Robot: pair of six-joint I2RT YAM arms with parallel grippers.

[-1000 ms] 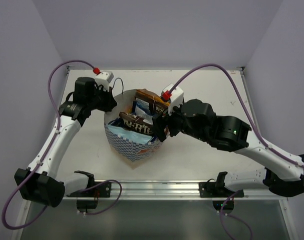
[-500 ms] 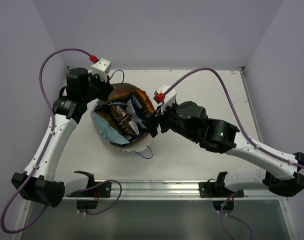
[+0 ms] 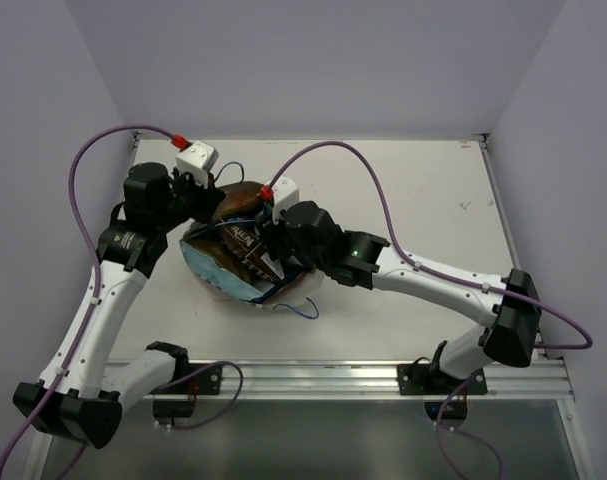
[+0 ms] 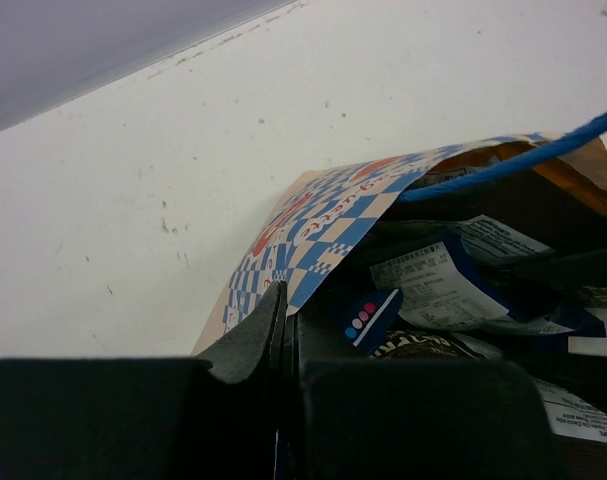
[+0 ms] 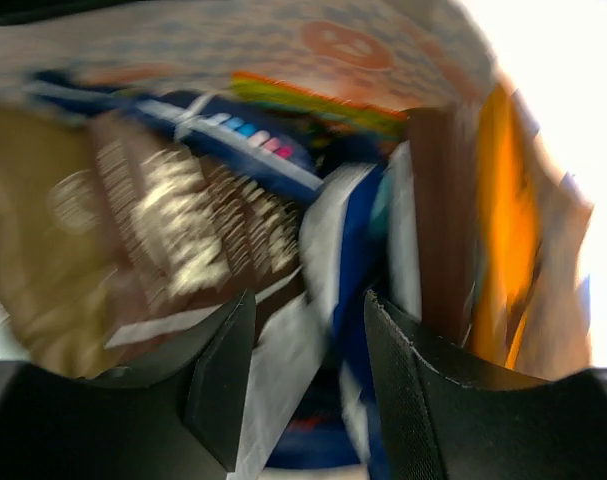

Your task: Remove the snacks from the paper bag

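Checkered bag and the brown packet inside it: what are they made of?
The checkered bag looks like matte printed paper: it folds in flat, stiff creases. The brown packet looks like thin plastic or foil film, crinkled and glinting, though that view is blurred. The blue handle looks like thin cord.

There is one paper bag [image 4: 313,225] on the surface [image 3: 423,190]. It has two thin blue cords [image 3: 305,308]. Inside it, one brown packet [image 3: 245,240] with white letters shows clearly. There is also one orange bag [image 5: 503,230] and two blue packets [image 4: 371,315]. The rest of the pile is too hidden to count. There are two robot arms [image 3: 103,300] and two purple cables [image 3: 383,200].
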